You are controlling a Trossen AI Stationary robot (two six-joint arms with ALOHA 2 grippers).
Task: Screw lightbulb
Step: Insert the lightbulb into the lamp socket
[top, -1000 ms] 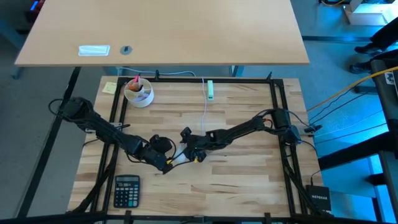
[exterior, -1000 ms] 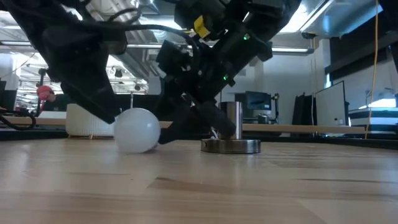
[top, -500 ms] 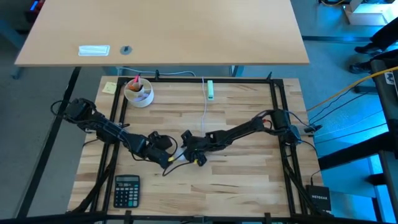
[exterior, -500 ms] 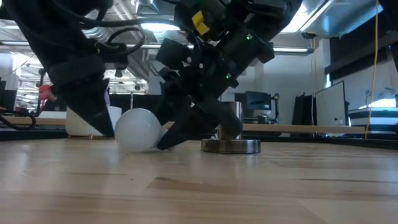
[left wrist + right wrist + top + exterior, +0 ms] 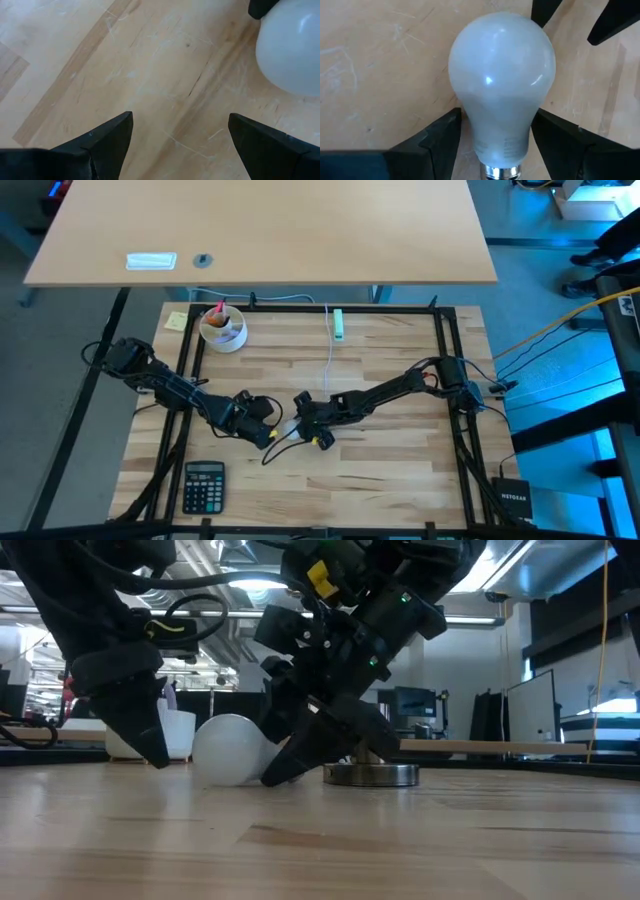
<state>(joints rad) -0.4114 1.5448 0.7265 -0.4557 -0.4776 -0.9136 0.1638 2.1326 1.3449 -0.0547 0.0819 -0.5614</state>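
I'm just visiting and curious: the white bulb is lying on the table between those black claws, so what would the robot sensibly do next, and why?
Probably close the right gripper on the lightbulb: its fingers sit either side of the bulb's neck, and the bulb lies on the table. The left gripper is open, holding nothing.

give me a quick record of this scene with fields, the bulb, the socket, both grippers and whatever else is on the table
lightbulb: lying on its side on the table, not in the socket
socket: round metal base, on the table beside the bulb
right gripper: fingers either side of the bulb's neck, near its screw base
left gripper: open, nothing between its fingers, bulb just ahead
also on table: white bowl, calculator
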